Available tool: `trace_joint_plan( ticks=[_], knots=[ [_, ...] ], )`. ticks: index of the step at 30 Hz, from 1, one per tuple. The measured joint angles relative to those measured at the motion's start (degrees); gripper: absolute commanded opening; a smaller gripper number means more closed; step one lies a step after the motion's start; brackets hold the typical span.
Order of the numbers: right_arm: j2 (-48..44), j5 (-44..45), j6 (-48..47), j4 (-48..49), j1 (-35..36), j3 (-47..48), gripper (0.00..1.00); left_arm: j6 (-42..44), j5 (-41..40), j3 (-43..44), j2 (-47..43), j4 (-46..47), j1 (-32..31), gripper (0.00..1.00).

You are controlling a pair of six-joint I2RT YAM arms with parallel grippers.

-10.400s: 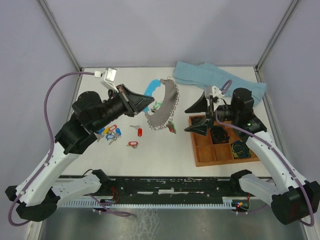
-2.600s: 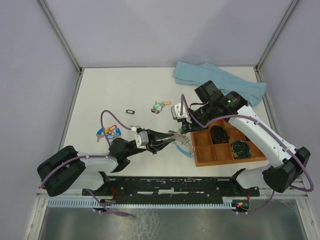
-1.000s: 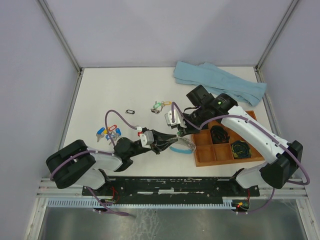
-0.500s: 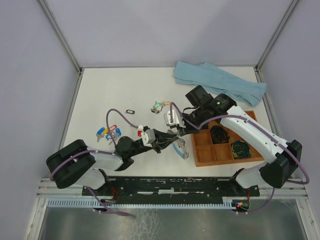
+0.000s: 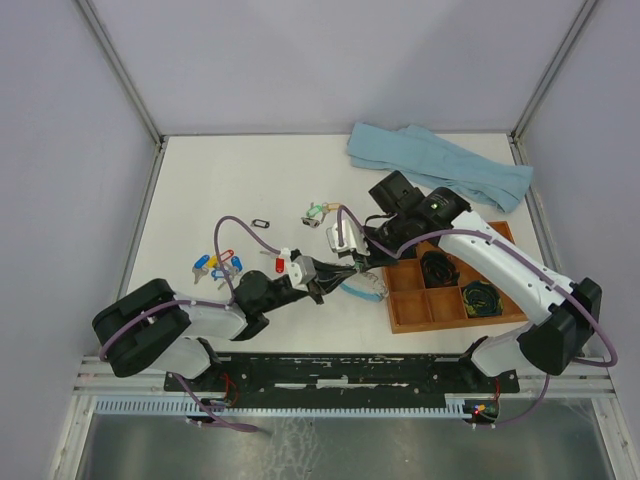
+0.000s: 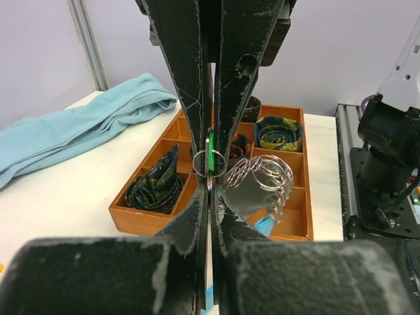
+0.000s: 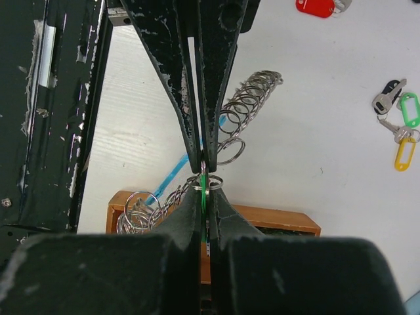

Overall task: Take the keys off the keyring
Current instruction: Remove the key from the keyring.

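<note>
The white bench (image 5: 200, 180) sits inside pale lilac walls, and I'm watching it from overhead. Nearest me, at about 6 o'clock from the bench's middle, my two arms meet nose to nose. The left end effector (image 6: 209, 187) is pinched shut on the small split ring (image 6: 195, 166) at the head of a green-tagged key (image 6: 210, 149). The right end effector (image 7: 203, 197) is clamped on that key's tag. That's how the wrist views read to me, though the grips sit so close I can't be sure which piece each one has.

The keyring (image 5: 362, 288) trails from the pinch, its light-blue arc and chain of silver rings just beside the wooden tray (image 5: 450, 322) at 4 o'clock. Loose keys (image 5: 215, 265) lie at 8 o'clock, with a red-tagged one (image 5: 280, 265) nearer the middle and a green-and-yellow pair (image 5: 318, 212) at 11. The blue towel (image 5: 440, 165) lies far off at 1 o'clock.

As I judge it, the step in hand is working this key off. Next I'd hold the ring steady and wind the key around to the coil's gap, using small motions and no yank.
</note>
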Motion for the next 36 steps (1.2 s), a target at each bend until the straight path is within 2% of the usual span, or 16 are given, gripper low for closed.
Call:
trace_joint_plan(
  ticks=[4, 14, 17, 21, 27, 36],
  knots=[
    [0.35, 1.09, -0.04, -0.17, 0.44, 0.02, 0.10, 2.12, -0.33, -0.02, -0.02, -0.63, -0.11, 0.03],
    [2.75, 8.02, -0.04, -2.54, 4.83, 1.09, 0.16, 9.38, -2.84, -1.81, -1.99, -4.44, -0.31, 0.03],
    [3.19, 9.62, 0.81, -2.75, 5.49, 1.70, 0.15, 10.78, -3.48, -2.67, -2.12, -6.12, -0.31, 0.03],
    [3.19, 10.58, 2.54, -2.84, 5.53, 2.25, 0.01, 12.35, -4.46, -3.26, -2.12, -6.82, -0.31, 0.03],
    [4.09, 8.81, 4.48, -3.13, 5.51, 3.10, 0.01, 13.16, -4.72, -4.63, -2.10, -4.68, -0.31, 0.03],
    [5.95, 1.97, 9.35, -3.63, 5.01, 4.83, 0.01, 13.11, -4.46, -7.69, -0.33, 3.30, -0.31, 0.03]
  ],
)
